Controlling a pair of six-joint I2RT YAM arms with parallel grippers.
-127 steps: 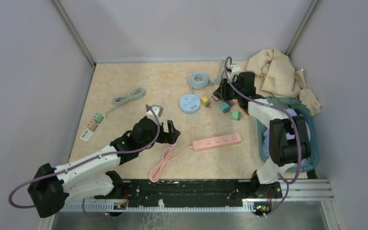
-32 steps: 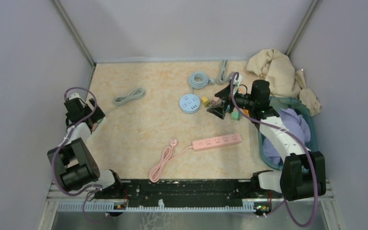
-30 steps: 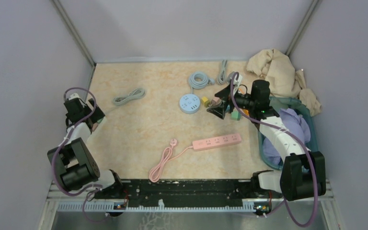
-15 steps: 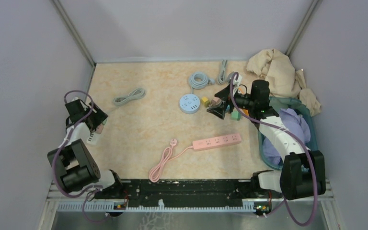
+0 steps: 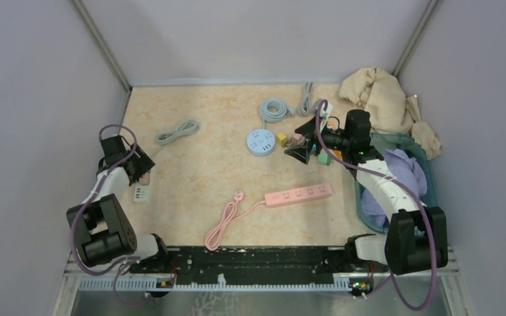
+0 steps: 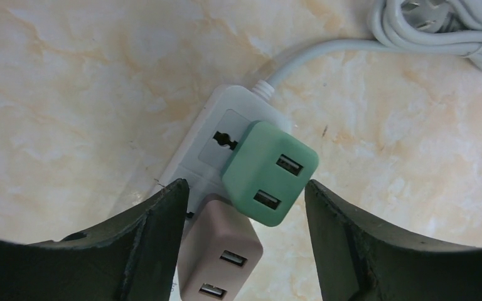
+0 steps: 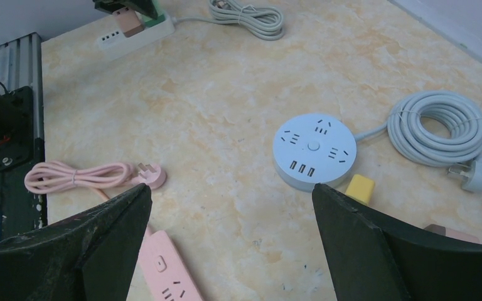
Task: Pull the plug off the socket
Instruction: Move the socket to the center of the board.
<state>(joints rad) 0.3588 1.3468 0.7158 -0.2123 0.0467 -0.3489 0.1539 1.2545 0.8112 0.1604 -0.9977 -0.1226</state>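
Left tool [image 6: 245, 188] straddles green plug [image 6: 270, 172] and pink plug [image 6: 219, 248], both on white socket strip [image 6: 226, 119], left side of counter [image 6: 69, 94] — can't tell if it's gripping. Right tool [image 7: 232, 191] gaping, empty — hovering.

Desk [image 5: 197, 164]: beige marbled top.
Left edge: white power strip [image 5: 138, 191], grey cable [image 5: 178, 131] above.
Centre: round blue hub [image 5: 261, 141], pink power strip [image 5: 298, 194] below.
Upper right: crumpled cloth [image 5: 379, 99].

I make out a white socket strip [image 6: 216, 128], a mint-green plug [image 6: 270, 172], a dusty-pink plug [image 6: 219, 254], a salmon-pink power strip [image 5: 298, 194], a pale-blue round socket [image 7: 314, 150] and the bench's [image 6: 69, 94] cream, tan-veined marble pattern.
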